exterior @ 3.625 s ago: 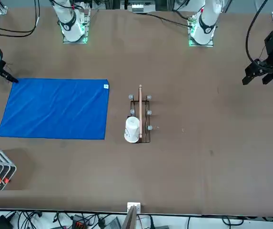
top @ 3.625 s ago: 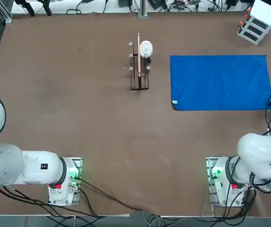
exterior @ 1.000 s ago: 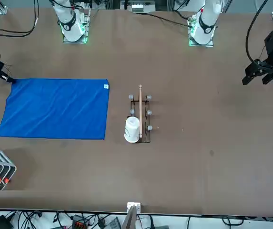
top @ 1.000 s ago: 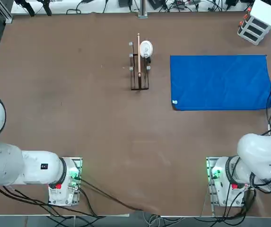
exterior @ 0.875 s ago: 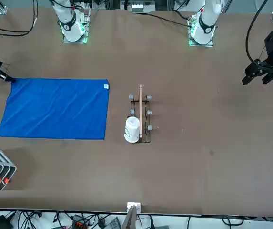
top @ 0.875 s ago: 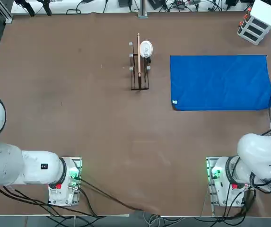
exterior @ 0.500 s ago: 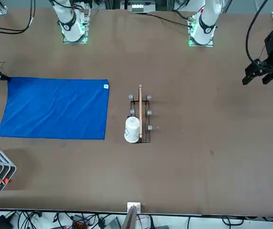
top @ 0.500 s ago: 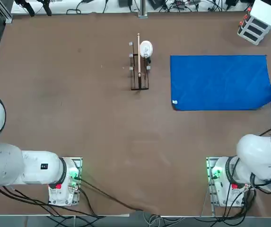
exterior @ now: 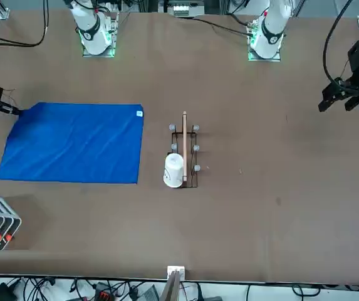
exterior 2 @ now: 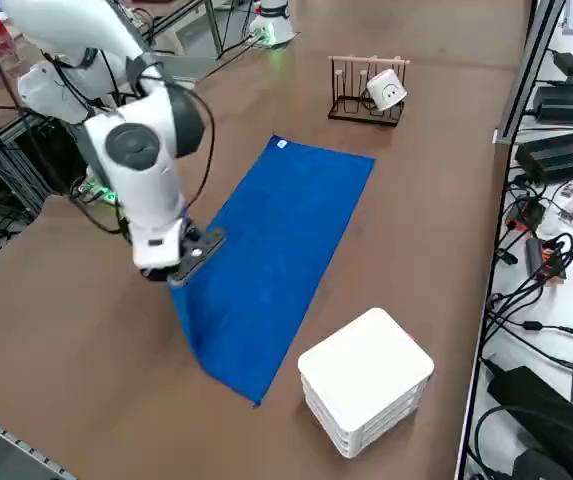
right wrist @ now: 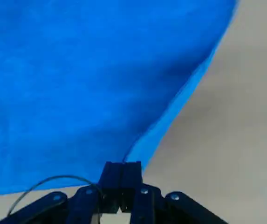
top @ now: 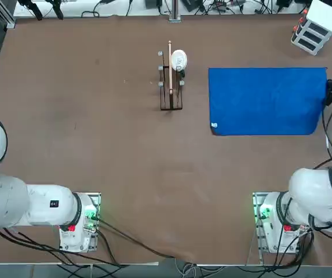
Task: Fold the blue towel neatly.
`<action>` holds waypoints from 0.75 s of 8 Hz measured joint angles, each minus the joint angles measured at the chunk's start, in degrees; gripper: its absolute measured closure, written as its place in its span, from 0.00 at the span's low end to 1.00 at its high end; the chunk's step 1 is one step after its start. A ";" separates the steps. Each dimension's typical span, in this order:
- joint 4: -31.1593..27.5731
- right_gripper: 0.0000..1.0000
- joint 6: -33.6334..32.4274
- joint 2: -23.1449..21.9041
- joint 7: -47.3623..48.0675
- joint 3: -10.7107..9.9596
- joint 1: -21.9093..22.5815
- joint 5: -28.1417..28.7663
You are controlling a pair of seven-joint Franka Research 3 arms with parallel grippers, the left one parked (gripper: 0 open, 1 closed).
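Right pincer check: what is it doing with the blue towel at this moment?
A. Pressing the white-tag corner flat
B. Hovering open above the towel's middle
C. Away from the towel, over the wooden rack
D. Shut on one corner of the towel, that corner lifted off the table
D: the right pincer is shut on a corner of the blue towel, and the side view shows that corner raised off the table.
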 joint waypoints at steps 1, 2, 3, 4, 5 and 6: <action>-0.18 0.99 -1.78 -0.10 0.89 0.07 2.98 0.04; -0.37 0.99 -3.48 -0.10 1.95 0.13 6.10 0.08; -0.41 0.99 -5.34 -0.23 3.13 0.18 9.36 0.10; -0.40 0.99 -7.19 -0.58 4.00 0.20 12.60 0.15; -0.40 0.99 -8.65 -0.90 5.09 0.22 15.65 0.24; -0.44 0.99 -9.57 -1.13 7.48 0.23 18.79 0.31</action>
